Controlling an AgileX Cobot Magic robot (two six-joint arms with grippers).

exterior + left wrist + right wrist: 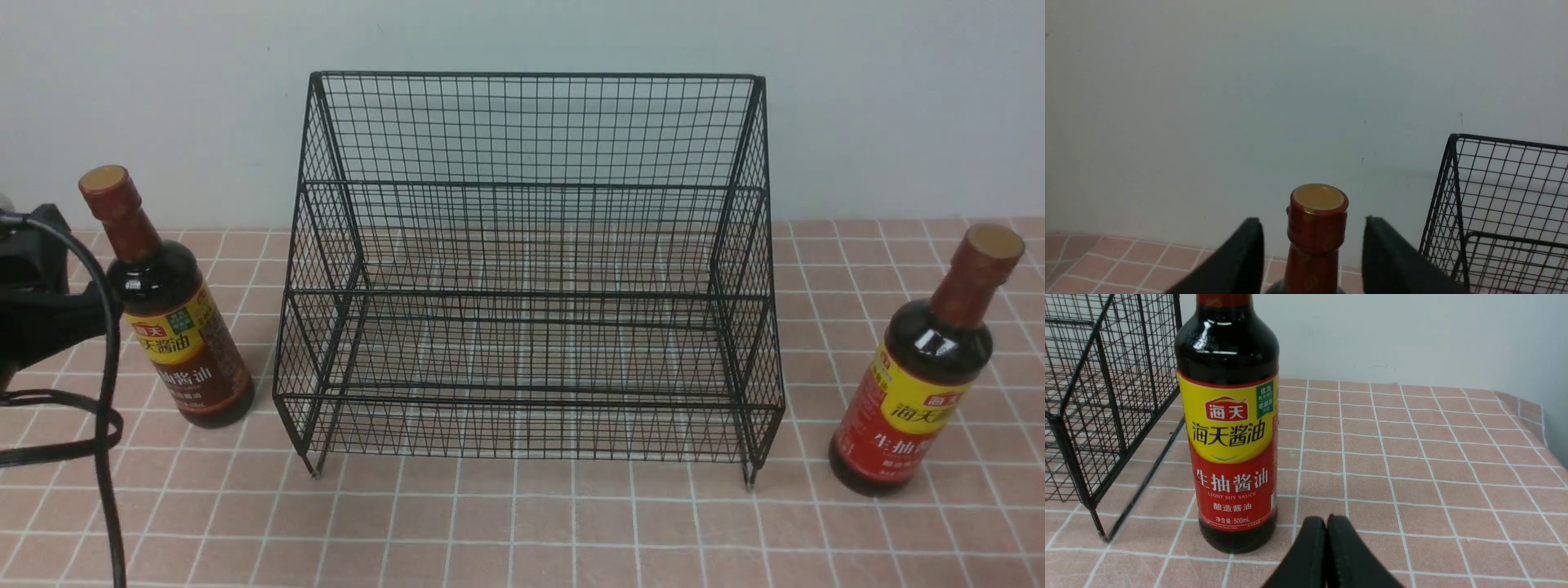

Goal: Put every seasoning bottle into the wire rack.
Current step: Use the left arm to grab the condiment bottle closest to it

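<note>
On my front feed the black wire rack (pixel 531 269) stands on the pink tiled worktop (pixel 522 531) with its tall back towards the pale wall (pixel 522 33) and its low front facing me. Both bottles stand upright on the worktop, outside the rack. The brown-label soy-sauce bottle (pixel 175 327) is just off the rack's left side. The red-label soy-sauce bottle (pixel 922 384) is a little off its right side, nearer to me than the other one.

My left claw (pixel 1311 220) is about half open. On its wrist feed the two black fingers (pixel 1241 253) frame the reddish-brown neck and tan cap of the brown-label bottle, with a clear gap on each side, so it has hold of nothing. I cannot tell whether the neck sits between the fingers or just ahead of them. On the front feed the left arm (pixel 37 310) shows only as a dark mass at the left edge, close beside that bottle's shoulder, with a black cable (pixel 102 392) looping down over the tiles.

My right claw (pixel 1326 524) is pressed fully together and empty, low over the worktop. The red-label bottle stands ahead of it and a little to one side, apart from the tips, its label reading "LIGHT SOY SAUCE". A corner of the rack shows to the left of the bottle on that feed
</note>
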